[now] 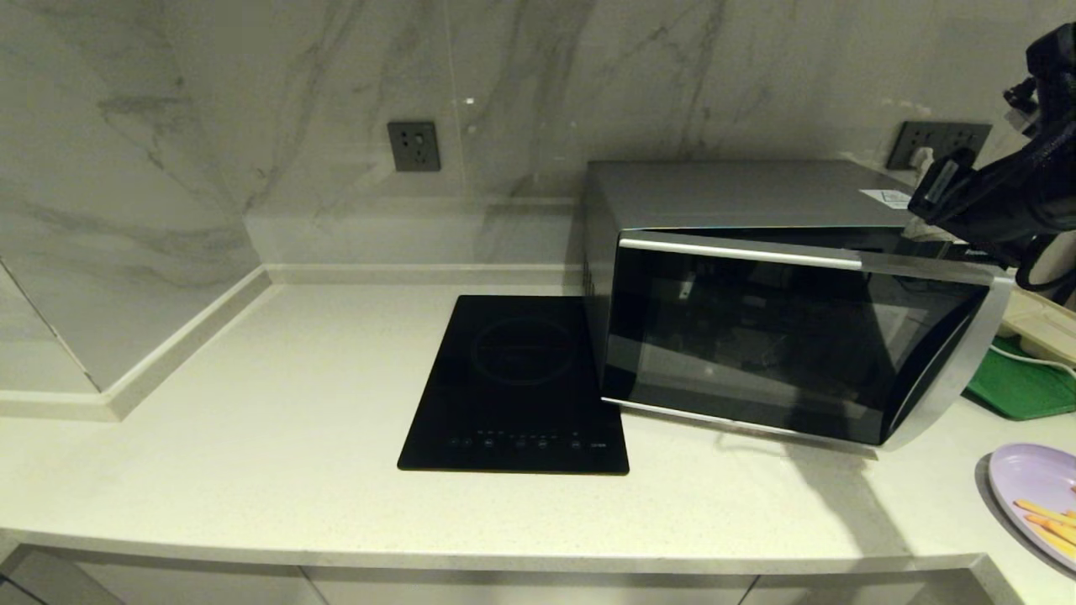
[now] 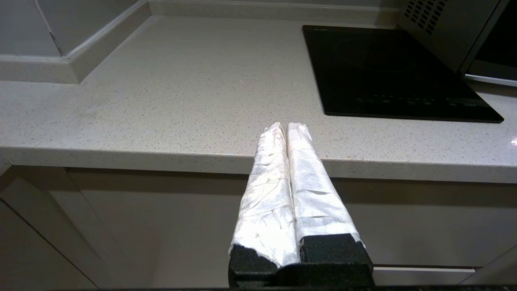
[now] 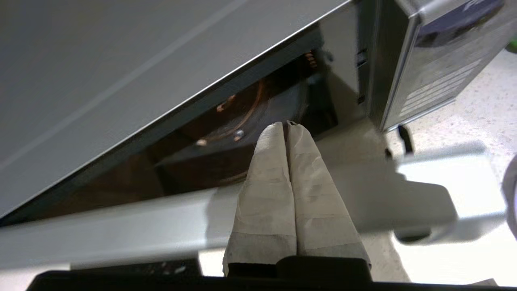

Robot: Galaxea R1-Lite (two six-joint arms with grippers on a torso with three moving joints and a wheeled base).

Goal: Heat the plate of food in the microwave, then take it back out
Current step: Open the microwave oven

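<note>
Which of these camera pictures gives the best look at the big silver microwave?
The head view: it shows the whole microwave, with its door swung partly open at the right. The right wrist view shows only its top edge and the gap behind the door, close up. The left wrist view catches just a corner.

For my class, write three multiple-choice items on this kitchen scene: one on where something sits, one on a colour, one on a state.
1. Where is the induction cooktop?
A. left of the microwave
B. on top of it
C. inside it

2. What colour is the plate of food?
A. red
B. pale lilac
C. black

3. What state is the microwave door in?
A. removed
B. fully shut
C. partly open

Key:
1 A, it lies flat on the counter beside the microwave's left wall.
2 B, the lilac plate holds yellow-orange sticks.
3 C, the door swings out at the right, with the shut right claw over the gap; the left claw, also shut, is parked at the counter edge.
</note>
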